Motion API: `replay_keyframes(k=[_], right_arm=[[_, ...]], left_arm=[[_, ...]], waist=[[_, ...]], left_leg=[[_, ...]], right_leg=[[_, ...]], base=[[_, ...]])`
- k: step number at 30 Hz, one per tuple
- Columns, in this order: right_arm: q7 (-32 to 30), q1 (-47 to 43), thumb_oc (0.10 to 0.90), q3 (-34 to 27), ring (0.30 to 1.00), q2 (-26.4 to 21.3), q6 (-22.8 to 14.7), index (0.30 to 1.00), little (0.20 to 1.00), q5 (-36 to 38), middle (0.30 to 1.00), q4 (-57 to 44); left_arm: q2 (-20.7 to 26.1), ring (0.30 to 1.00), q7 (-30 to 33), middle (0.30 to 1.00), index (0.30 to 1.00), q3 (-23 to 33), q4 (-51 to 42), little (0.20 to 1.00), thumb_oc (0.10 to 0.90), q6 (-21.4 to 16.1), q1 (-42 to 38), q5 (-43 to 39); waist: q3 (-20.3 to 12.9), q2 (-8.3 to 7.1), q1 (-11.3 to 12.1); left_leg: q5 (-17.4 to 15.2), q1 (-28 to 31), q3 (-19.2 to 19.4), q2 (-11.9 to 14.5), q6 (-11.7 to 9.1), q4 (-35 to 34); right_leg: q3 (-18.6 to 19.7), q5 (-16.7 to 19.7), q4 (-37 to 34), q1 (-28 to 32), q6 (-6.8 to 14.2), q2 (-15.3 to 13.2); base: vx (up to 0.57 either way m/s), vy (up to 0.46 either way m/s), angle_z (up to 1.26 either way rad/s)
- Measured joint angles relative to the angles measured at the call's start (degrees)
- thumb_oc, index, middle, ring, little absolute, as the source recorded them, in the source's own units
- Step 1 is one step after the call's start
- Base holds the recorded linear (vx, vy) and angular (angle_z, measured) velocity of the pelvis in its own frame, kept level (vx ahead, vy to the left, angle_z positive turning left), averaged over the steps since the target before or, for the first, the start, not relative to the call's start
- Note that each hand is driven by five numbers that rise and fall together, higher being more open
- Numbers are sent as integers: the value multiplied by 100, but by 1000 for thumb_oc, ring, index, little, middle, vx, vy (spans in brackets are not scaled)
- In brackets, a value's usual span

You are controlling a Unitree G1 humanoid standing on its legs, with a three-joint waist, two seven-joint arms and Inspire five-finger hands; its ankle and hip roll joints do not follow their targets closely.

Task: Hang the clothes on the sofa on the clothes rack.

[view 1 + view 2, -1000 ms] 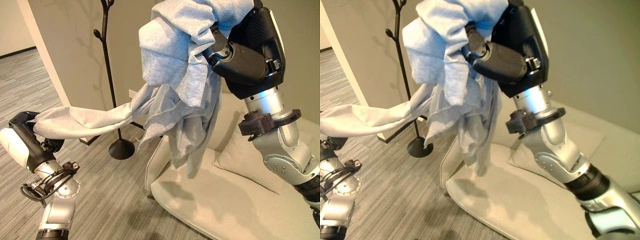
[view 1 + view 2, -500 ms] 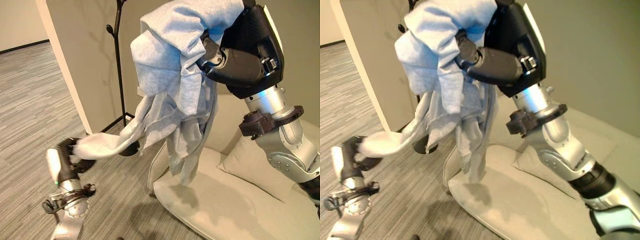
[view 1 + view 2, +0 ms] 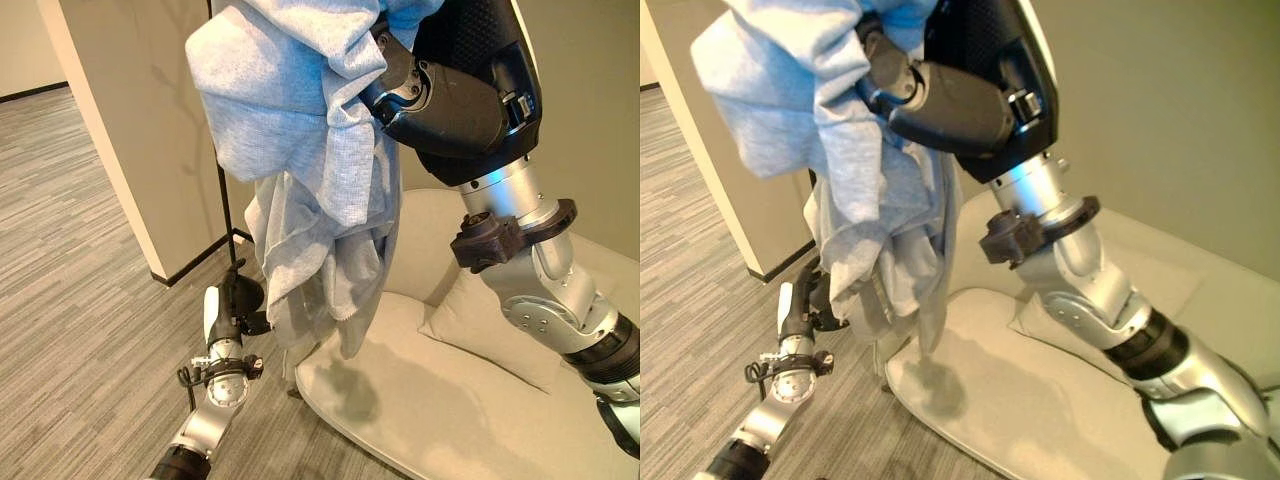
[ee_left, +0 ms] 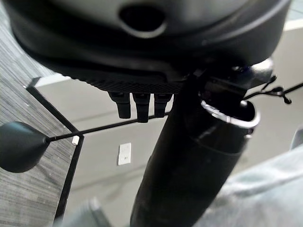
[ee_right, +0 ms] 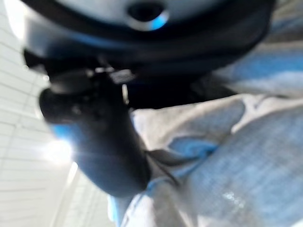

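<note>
Now the left robot hand (image 3: 230,305), having let go of the sleeve, is hanging low at seven o'clock, fingers relaxed, while the right robot hand (image 3: 440,95) is keeping the grey garment (image 3: 300,150) bunched high near the clothes rack (image 3: 222,215), above the sofa (image 3: 440,410), so hanging is falling to the right alone.

Readable text: none found.
Garment (image 3: 300,120): plain grey cloth, no print or label legible.
Right hand (image 3: 440,100): dark casing, no legible marking.
Wall beyond left hand (image 3: 228,305): unmarked.

Light grey soft knit garment (image 3: 310,150) bunched and raised high, folds hanging down above cream sofa (image 3: 440,400), thin black metal clothes rack (image 3: 222,215) standing just behind it
</note>
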Motion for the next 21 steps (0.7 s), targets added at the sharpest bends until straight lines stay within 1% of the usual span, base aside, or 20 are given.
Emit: replay_keyframes(k=[4, 7, 9, 10, 14, 18, 19, 21], right_arm=[[-64, 1, 400, 148, 300, 303, -84, 300, 300, 148, 300, -122], [-68, 1, 400, 336, 300, 478, -105, 300, 300, 176, 300, -206], [-79, 1, 400, 453, 300, 623, -107, 300, 300, 176, 300, -196], [-84, 1, 400, 552, 300, 768, -105, 300, 300, 176, 300, -186], [-179, 0, 400, 568, 300, 1032, -105, 300, 300, 177, 300, -174], [-190, 0, 400, 575, 300, 1219, -104, 300, 300, 230, 300, -164], [-197, 0, 400, 575, 300, 1314, -104, 300, 300, 286, 300, -162], [-212, 1, 400, 575, 300, 1418, -104, 300, 300, 292, 300, -162]], left_arm=[[-156, 900, 100, 900, 900, -25, 8, 900, 800, 0, -82, -60], [-351, 900, 116, 900, 900, -107, -2, 900, 800, 0, -182, -264], [-459, 900, 101, 900, 900, -237, -8, 900, 800, -4, -284, -574], [-647, 900, 20, 900, 900, -286, -22, 900, 800, -63, -347, -1093], [-844, 900, -240, 900, 900, -616, -27, 900, 800, -210, -358, -1920], [-886, 900, -467, 900, 900, -1054, 37, 900, 800, -214, -453, -2222], [-947, 900, -542, 900, 900, -1226, 304, 900, 800, -230, -649, -2229], [-1054, 900, -659, 900, 900, -1317, 571, 900, 800, -232, -884, -2370]], waist=[[-27, -43, -128], [-29, -55, -141], [-26, -65, -139], [-26, -90, -138], [-32, -164, -138], [-33, -193, -163], [-33, -192, -182], [-34, -192, -272]], left_leg=[[-1, 9, 94, 12, 0, 2], [-2, 32, 175, 30, -1, 2], [-4, 37, 186, 47, -2, 2], [-5, 44, 197, 54, -3, 1], [-7, 44, 205, 57, -5, 1], [-7, 39, 208, 56, -5, 2], [-7, 36, 207, 55, -5, 1], [-7, 35, 213, 53, -5, 1]], right_leg=[[113, 5, 0, -56, -4, 8], [138, 6, 0, -62, -5, 20], [146, 6, 0, -62, -5, 33], [159, 7, 0, -62, -6, 39], [198, 8, -1, -77, -9, 40], [215, 18, -1, -93, -22, 39], [215, 20, 0, -93, -25, 39], [226, 23, 0, -99, -27, 38]], base=[[-2, -8, -13], [-3, -13, -9], [-5, -25, -4], [-6, -23, -4], [-1, -10, -2], [0, -3, -1], [0, 0, 0], [0, 1, -2]])
